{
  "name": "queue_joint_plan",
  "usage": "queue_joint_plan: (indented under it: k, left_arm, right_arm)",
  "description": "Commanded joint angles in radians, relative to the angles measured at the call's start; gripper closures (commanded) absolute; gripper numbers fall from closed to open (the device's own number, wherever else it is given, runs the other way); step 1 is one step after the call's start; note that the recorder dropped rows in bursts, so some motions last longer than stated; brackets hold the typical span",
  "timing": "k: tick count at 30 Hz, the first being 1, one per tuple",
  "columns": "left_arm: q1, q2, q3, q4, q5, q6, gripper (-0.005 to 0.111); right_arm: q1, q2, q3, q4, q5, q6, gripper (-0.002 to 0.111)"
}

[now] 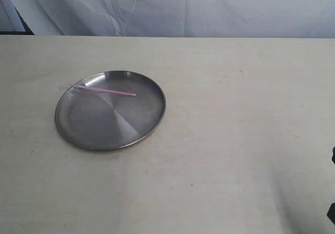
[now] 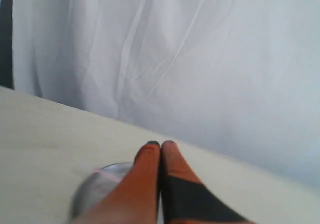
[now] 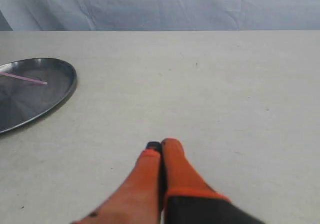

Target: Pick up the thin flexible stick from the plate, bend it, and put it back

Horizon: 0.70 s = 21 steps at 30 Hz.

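Observation:
A shiny steel plate lies on the table left of centre. Across its far part rests the thin pink stick, straight, one end over the left rim. The right wrist view catches the plate and the stick at one side. My left gripper is shut with nothing in it, raised, and part of the plate shows blurred behind one finger. My right gripper is shut and empty above bare table, well away from the plate. Only a dark part of the right arm shows at the exterior view's right edge.
The pale tabletop stretches wide around the plate. A white cloth backdrop hangs behind the table's far edge. A dark gap shows at the far left corner.

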<state>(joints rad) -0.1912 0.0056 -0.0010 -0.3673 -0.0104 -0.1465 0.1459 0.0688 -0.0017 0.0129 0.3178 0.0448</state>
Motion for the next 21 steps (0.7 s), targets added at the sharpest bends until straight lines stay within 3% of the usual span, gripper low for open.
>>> queue_joint_plan:
  k: [1, 6, 12, 14, 17, 21]
  left_arm:
    - [-0.011, -0.006, 0.001, -0.437, -0.121, -0.138, 0.107]
    - [-0.011, -0.006, -0.023, -0.485, -0.112, -0.138, 0.107]
    - [-0.011, 0.184, -0.315, -0.173, 0.229, -0.128, 0.107]
    - [-0.011, 0.333, -0.465, -0.070, 0.431, -0.031, 0.107]
    - [-0.011, 0.600, -0.680, -0.061, 0.691, 0.258, 0.107]
    - [-0.011, 0.904, -0.918, -0.067, 0.833, 0.496, 0.107]
  right_arm:
    - [-0.006, -0.006, 0.002, -0.003, -0.007, -0.001, 0.109]
    - [-0.006, -0.006, 0.002, -0.003, -0.007, -0.001, 0.109]
    - [-0.006, -0.006, 0.002, -0.003, -0.007, -0.001, 0.109]
    - [-0.006, -0.006, 0.002, -0.003, -0.007, -0.001, 0.109]
    - [-0.006, -0.006, 0.002, -0.003, -0.007, -0.001, 0.109]
    - [-0.006, -0.006, 0.002, -0.003, -0.007, -0.001, 0.109]
